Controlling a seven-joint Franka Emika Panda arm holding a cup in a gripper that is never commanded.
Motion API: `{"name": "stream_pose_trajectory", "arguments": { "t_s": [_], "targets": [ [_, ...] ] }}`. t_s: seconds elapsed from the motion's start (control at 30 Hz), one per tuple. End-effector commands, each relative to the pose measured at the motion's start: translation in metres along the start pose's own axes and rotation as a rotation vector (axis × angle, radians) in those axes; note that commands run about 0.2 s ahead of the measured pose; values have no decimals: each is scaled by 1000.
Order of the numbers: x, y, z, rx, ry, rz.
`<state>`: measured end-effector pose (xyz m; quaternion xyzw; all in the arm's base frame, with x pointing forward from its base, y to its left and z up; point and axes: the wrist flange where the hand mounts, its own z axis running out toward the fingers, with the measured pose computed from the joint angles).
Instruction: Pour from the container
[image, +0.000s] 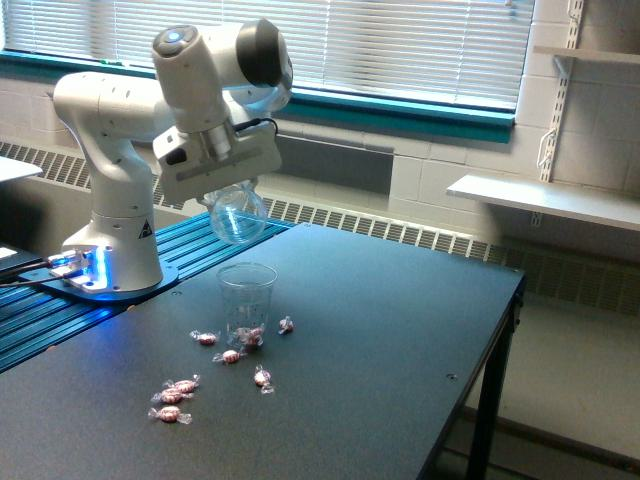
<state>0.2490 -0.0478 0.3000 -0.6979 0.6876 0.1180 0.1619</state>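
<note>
A dark desk (400, 330) fills most of the exterior view, its surface running from the lower left to a corner at the exterior view's right; behind it a window with closed blinds (400, 40) spans the wall above a teal sill, and a white shelf (545, 200) juts from the wall at the exterior view's right; the white robot arm (120, 150) stands on a blue-lit base at the exterior view's left, bending over the desk; its end effector (228, 190) is clamped on the container (237, 213), a clear rounded vessel held tilted in the air, above and slightly toward the exterior view's left of the cup (247, 300); whether anything is left inside the container cannot be told; the cup, clear and tapered, stands upright on the desk just below the container, with what looks like a candy or two at its bottom; small wrapped candies (172, 392) lie scattered on the desk; a few sit at the cup's foot, one (286, 324) just to its right in the exterior view, one (205, 338) to its left, one (262, 378) nearer the camera, and a cluster of three lies farther toward the lower left.
</note>
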Motion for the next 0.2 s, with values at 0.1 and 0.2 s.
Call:
{"name": "stream_pose_trajectory", "arguments": {
  "t_s": [0.1,0.2],
  "targets": [
    [-18,-4,6,27,73,1],
    [-21,-4,3,31,78,1]
  ]
}}
